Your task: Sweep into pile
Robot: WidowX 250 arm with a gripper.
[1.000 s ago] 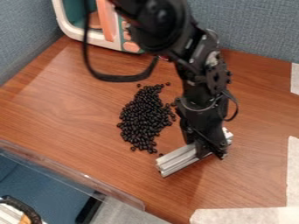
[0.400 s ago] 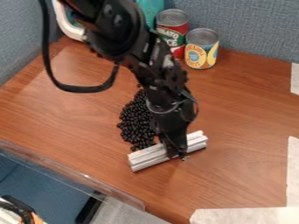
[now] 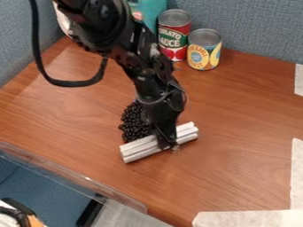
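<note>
Looks like mid-sweep: gripper (image 3: 168,146) clamped on white bar (image 3: 139,148), black beans (image 3: 134,124) against or just off its 11 o'clock side, next likely needs a low, level push toward 11 o'clock.

your arm (image 3: 139,66): matte and glossy black, with a bulky rounded upper segment bearing round screw heads, a narrower, pale-flecked lower section, a thin looped wire (image 3: 183,99), and a thick black cable (image 3: 68,83) forming a broad curve.
</note>
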